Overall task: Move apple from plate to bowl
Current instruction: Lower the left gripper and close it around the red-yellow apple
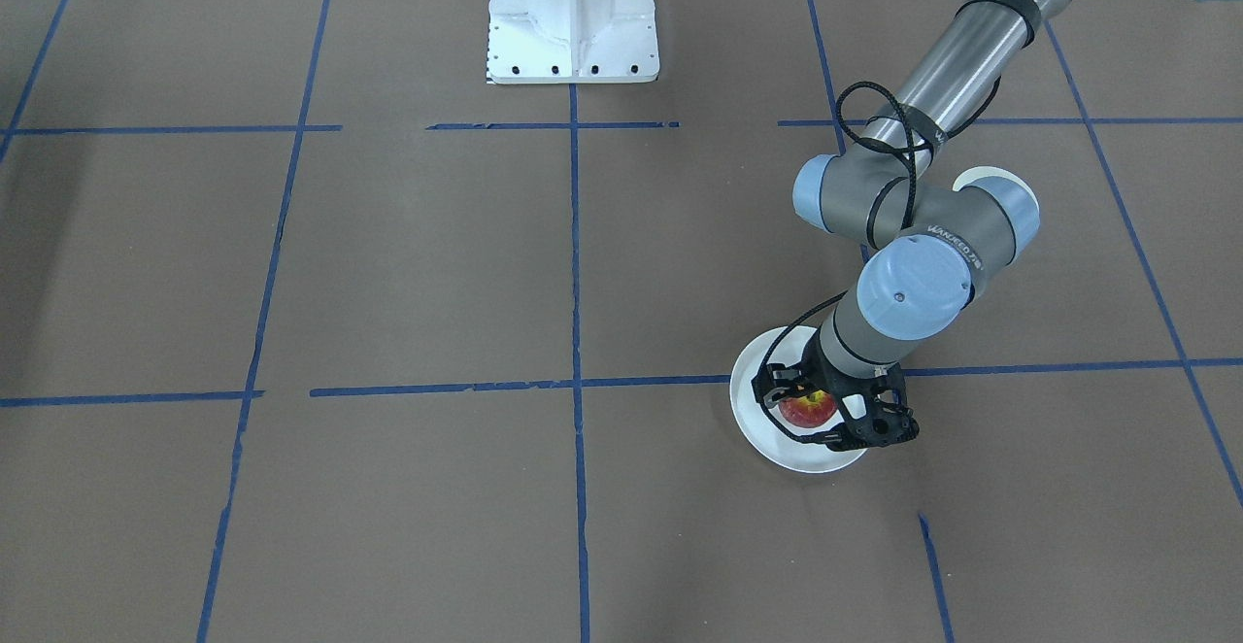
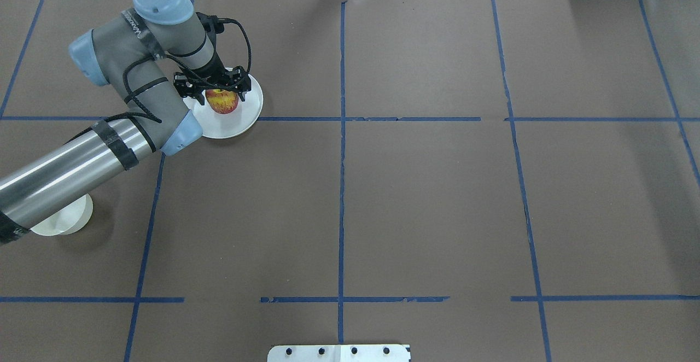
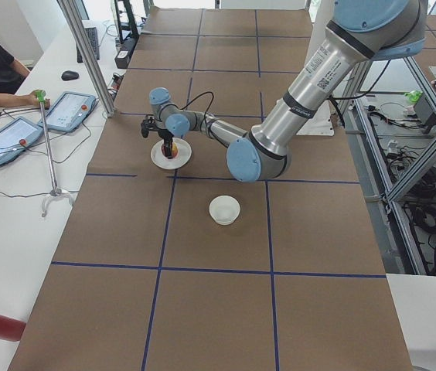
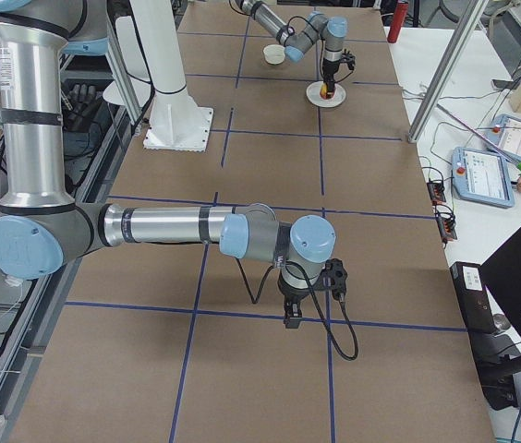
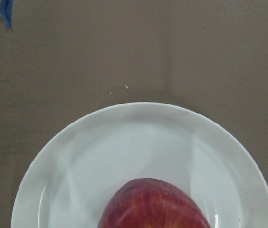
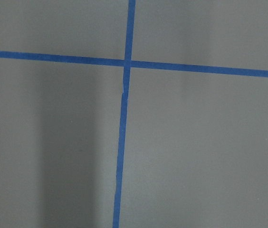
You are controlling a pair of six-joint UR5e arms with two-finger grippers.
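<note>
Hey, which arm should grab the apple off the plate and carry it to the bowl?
Left. The left gripper is down over the apple on the plate, jaws open on either side of it, and the bowl sits nearby. The right gripper hangs at the table's far end.

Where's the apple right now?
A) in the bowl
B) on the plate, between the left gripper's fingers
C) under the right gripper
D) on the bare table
B: the apple sits on the plate with the left gripper down around it, one finger on each side. The bowl stands apart with no apple in it.
</note>
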